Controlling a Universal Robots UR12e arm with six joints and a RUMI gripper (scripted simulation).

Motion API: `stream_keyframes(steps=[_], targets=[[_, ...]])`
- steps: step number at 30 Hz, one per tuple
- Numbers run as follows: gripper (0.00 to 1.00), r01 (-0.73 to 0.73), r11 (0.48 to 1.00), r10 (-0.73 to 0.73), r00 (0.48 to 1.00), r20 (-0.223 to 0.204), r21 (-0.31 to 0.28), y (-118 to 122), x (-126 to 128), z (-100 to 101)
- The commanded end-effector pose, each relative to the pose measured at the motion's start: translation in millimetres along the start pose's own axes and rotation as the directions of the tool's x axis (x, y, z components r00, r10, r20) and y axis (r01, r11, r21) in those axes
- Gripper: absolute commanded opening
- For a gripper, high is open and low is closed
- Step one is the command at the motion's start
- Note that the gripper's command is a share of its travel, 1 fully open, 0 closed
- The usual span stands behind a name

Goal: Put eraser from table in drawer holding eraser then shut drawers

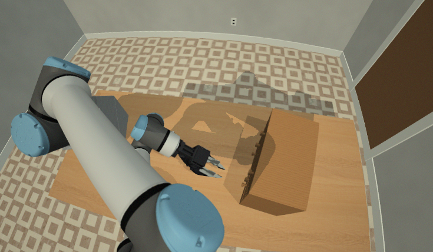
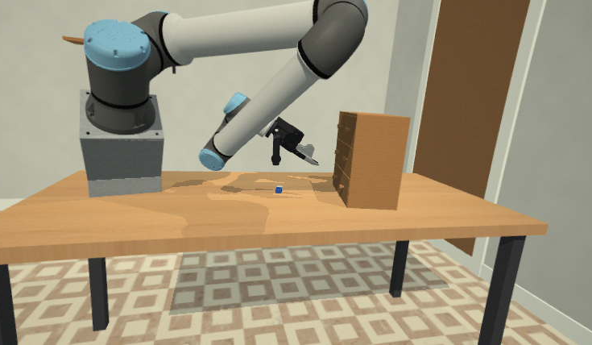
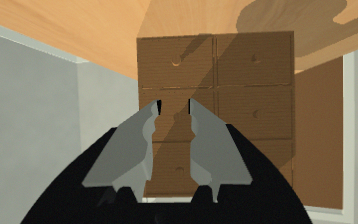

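The eraser [image 2: 278, 189], small, blue and white, lies on the table in the exterior view, left of the chest and below the gripper. It is hidden in the top view. The wooden chest [image 1: 290, 156] [image 2: 377, 163] [image 3: 255, 75] stands upright, with two columns of three drawers, all looking shut. Their contents are hidden. My gripper [image 1: 222, 173] [image 2: 316, 161] [image 3: 174, 100] is partly open, with nothing between its fingers. It hangs above the table in front of the chest, pointing obliquely down toward its drawer side. In the wrist view its fingertips overlap the left column's middle drawer.
Small knobs [image 1: 257, 145] [image 2: 341, 187] [image 3: 254, 58] stick out from the chest's drawer side. The grey robot base [image 2: 124, 158] stands on the table [image 1: 333, 188] [image 2: 289, 218] at the end away from the chest. The arm reaches over the table.
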State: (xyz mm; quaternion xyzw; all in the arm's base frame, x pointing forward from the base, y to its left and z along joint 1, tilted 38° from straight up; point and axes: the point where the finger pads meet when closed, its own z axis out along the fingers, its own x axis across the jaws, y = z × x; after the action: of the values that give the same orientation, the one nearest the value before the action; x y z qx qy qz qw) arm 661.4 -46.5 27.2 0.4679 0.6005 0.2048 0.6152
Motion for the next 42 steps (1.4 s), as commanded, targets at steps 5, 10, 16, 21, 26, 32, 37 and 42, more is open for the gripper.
stream_keyframes(steps=[5, 10, 16, 21, 26, 32, 37, 42], targets=[[0.20, 0.000, 0.999, 0.000, 1.000, 0.000, 0.035, 2.1, 0.1, -4.5], [0.20, 0.000, 0.996, 0.000, 1.000, 0.000, 0.086, 4.2, 0.1, -10.6], [0.20, 0.000, 0.990, 0.000, 1.000, 0.000, 0.141, 6.5, 0.1, -17.2], [0.20, 0.000, 0.975, 0.000, 1.000, 0.000, 0.222, 9.9, 0.1, -26.7], [0.20, 0.000, 0.951, 0.000, 1.000, 0.000, 0.310, 13.7, 0.2, -37.5], [0.20, 0.000, 0.924, 0.000, 1.000, 0.000, 0.382, 16.9, 0.1, -46.7], [0.20, 0.000, 0.883, 0.000, 1.000, 0.000, 0.469, 20.9, 0.1, -58.1], [0.20, 0.000, 0.835, 0.000, 1.000, 0.000, 0.551, 24.8, 0.2, -69.3]])
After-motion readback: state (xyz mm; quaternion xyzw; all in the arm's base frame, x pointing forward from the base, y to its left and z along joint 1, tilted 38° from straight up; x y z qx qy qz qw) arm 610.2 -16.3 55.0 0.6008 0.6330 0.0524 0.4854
